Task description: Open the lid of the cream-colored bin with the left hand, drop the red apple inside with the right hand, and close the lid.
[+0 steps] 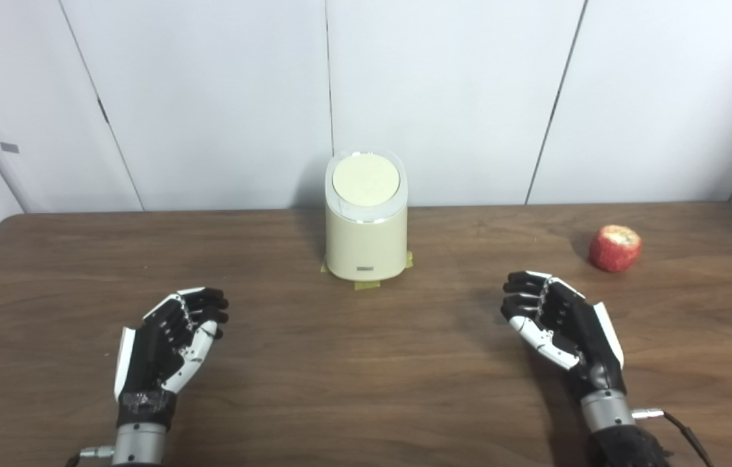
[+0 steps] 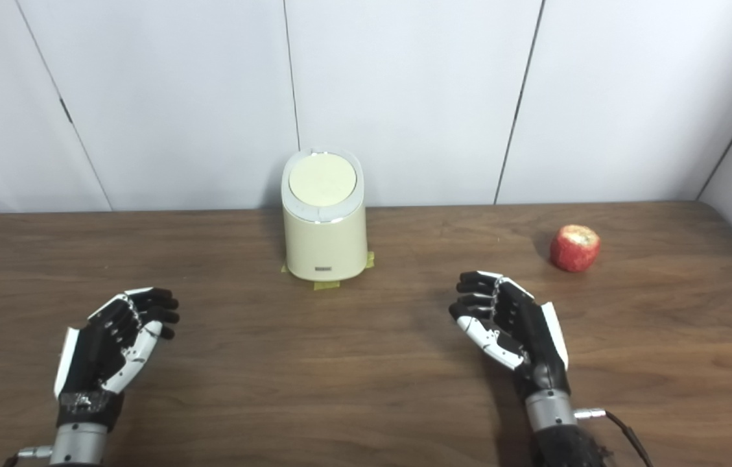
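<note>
Both of my hands are parked low over the wooden table [image 1: 366,389] right now, neither one holding anything: left hand [image 1: 168,344] sits palm-in with fingers loosely curled but apart, right hand [image 1: 560,324] same deal on the other side, empty and relaxed. So nothing's started yet as far as I can judge. Straight ahead at the back of the table, near the wall, is the cream-colored bin [image 1: 366,240], upright, with its round lid [image 1: 366,181] sitting flat and closed inside a pale rim; looks like yellowish tape [image 1: 366,284] at the base, so I'd guess it won't slide when I poke it. My bet is the lid is light, smooth plastic, probably a press or tip type, so I'd go in gently from the top edge with my left fingertips instead of trying to pinch it. The red apple [image 1: 614,248] is off to the right, well apart from the bin and just beyond my right hand. It looks round and firm with a pale patch on top, maybe a bit slick, so I'd wrap around its sides.
</note>
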Action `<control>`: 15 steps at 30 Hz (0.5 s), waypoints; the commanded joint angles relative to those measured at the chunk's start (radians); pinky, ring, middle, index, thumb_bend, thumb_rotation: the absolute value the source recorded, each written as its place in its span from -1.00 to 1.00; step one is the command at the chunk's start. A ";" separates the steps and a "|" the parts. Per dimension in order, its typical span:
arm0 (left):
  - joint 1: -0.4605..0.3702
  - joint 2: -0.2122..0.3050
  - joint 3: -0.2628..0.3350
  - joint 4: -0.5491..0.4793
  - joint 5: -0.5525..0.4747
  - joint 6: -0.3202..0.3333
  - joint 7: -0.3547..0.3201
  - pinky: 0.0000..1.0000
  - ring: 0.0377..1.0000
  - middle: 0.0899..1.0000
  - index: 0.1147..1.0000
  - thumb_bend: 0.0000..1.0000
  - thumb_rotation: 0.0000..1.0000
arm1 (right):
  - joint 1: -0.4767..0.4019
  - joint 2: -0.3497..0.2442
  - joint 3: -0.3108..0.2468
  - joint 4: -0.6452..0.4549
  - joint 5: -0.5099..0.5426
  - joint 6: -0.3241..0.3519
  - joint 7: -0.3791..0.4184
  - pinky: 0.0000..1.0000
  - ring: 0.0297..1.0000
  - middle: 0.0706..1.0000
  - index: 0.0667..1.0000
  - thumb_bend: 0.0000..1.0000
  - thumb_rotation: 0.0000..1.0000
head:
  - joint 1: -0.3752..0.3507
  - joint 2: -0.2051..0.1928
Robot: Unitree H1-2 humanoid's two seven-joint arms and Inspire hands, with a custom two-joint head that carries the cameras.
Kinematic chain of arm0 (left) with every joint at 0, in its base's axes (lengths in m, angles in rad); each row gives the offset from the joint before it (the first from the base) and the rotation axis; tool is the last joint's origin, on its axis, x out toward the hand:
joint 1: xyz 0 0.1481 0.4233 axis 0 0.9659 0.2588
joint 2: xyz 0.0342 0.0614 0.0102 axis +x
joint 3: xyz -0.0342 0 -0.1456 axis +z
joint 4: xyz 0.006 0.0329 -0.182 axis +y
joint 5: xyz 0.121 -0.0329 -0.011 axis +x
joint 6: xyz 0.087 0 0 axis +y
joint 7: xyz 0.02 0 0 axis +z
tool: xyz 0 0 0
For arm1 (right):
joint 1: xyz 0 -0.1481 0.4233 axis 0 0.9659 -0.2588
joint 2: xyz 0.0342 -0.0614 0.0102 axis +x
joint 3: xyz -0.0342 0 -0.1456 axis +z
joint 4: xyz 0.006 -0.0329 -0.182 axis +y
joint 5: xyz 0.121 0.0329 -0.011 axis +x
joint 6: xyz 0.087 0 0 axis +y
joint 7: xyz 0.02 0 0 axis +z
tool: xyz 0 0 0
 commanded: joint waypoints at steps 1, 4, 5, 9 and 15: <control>-0.001 -0.014 -0.006 0.005 -0.002 -0.021 0.005 -0.01 0.13 0.17 0.13 -0.36 -0.38 | -0.029 -0.010 -0.001 -0.016 0.000 -0.045 -0.002 0.03 0.20 0.24 0.23 -0.36 -0.36 | 0.001 0.001; -0.002 -0.013 -0.006 0.010 0.001 -0.031 0.006 -0.01 0.12 0.16 0.13 -0.37 -0.37 | -0.028 -0.007 -0.002 -0.024 0.002 -0.034 -0.002 0.03 0.20 0.24 0.23 -0.35 -0.38 | 0.002 0.002; -0.002 -0.013 -0.007 0.010 0.004 -0.032 0.007 -0.01 0.12 0.16 0.12 -0.38 -0.37 | -0.028 -0.006 -0.002 -0.025 0.002 -0.032 -0.003 0.03 0.20 0.24 0.22 -0.35 -0.39 | 0.002 0.001; -0.004 -0.008 -0.006 0.021 -0.009 -0.046 -0.001 -0.02 0.12 0.17 0.13 -0.40 -0.38 | -0.026 -0.002 0.000 -0.031 0.003 -0.024 -0.003 0.04 0.20 0.24 0.22 -0.36 -0.42 | -0.001 -0.004; -0.003 -0.011 -0.007 0.009 -0.001 -0.016 0.004 0.00 0.13 0.17 0.13 -0.36 -0.37 | -0.031 -0.004 -0.001 -0.024 0.016 -0.033 0.004 0.03 0.20 0.24 0.23 -0.38 -0.47 | 0.002 -0.001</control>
